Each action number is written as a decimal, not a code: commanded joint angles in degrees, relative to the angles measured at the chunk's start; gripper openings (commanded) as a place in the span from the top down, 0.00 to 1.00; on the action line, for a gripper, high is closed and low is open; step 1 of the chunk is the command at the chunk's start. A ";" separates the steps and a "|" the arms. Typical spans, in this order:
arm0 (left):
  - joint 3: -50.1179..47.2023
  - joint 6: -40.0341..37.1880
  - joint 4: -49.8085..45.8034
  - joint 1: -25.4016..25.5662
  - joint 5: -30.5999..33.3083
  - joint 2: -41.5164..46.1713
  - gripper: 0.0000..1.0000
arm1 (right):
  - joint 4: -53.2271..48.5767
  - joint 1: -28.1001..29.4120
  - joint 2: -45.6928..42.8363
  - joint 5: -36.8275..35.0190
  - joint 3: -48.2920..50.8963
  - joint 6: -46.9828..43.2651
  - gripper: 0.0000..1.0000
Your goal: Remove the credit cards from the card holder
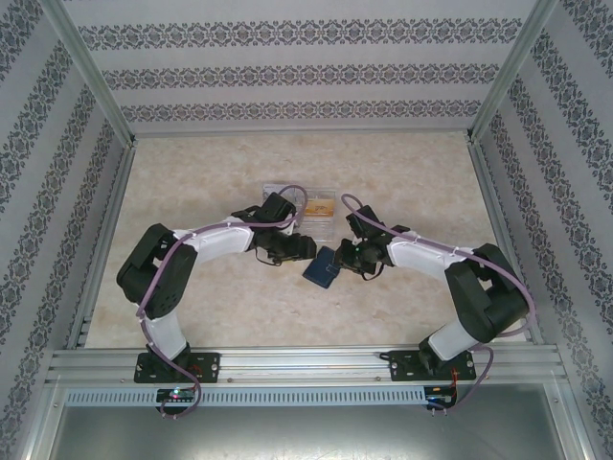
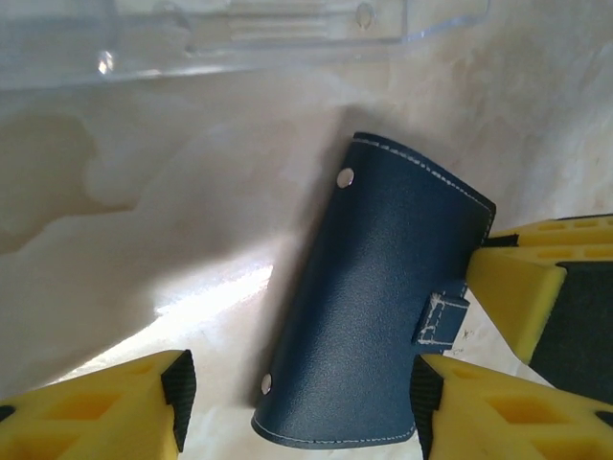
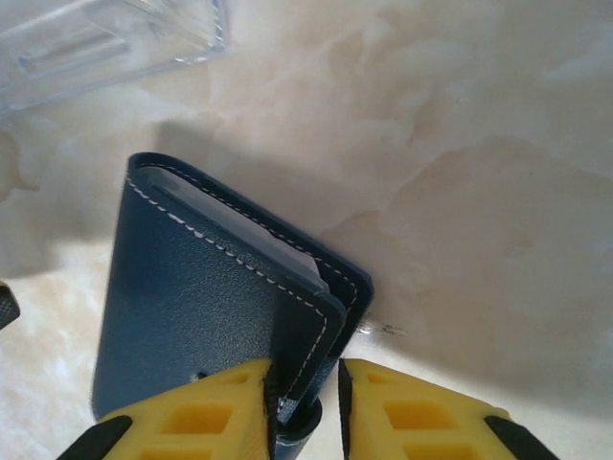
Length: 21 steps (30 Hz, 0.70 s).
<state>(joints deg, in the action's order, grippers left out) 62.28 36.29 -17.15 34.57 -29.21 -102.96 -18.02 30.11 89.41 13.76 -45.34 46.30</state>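
Note:
The card holder (image 1: 321,268), a navy folded wallet with white stitching, lies on the marbled table between my two grippers. In the left wrist view the card holder (image 2: 383,307) lies closed, its small tab on the right edge. My left gripper (image 2: 302,402) stands open astride its near end, the left pad well clear of it. My right gripper (image 3: 305,402) is narrowed around the tab corner of the card holder (image 3: 192,307); its left pad touches the flap and a thin gap remains at the right pad. A pale edge of the credit cards (image 3: 239,222) shows between the covers.
A clear plastic compartment box (image 1: 308,202) sits just behind the wallet, close to both wrists (image 2: 239,38) (image 3: 105,43). One yellow finger of the right gripper (image 2: 517,297) reaches in beside the tab. Patterned walls and metal rails enclose the table (image 1: 192,172).

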 commanded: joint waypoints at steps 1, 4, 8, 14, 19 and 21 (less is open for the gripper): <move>1.43 1.15 1.90 1.37 -1.26 -1.18 0.38 | -2.27 -0.86 1.59 -2.23 -0.03 -0.86 0.76; 0.51 2.44 4.91 1.80 -2.66 -2.30 0.39 | -1.42 -1.18 1.98 -2.33 1.05 -1.06 0.76; -0.14 3.74 7.48 2.34 -4.52 -3.12 0.42 | -0.06 -1.97 1.83 -1.82 2.49 -1.27 0.76; -0.98 7.25 12.02 3.05 -7.78 -3.52 0.43 | 2.50 -2.73 2.17 0.64 4.27 -1.68 0.76; -2.80 11.07 15.84 3.66 -7.35 -3.75 0.46 | 4.57 -3.19 2.44 4.05 5.47 -2.53 0.76; -3.66 12.10 17.06 4.16 -5.56 -3.16 0.47 | 6.00 -3.51 2.23 6.21 6.17 -3.04 0.76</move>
<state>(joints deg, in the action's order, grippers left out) 59.81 45.19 -4.73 37.21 -35.33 -105.93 -11.97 27.07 90.15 18.57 -41.69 44.62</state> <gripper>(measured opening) 0.538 0.240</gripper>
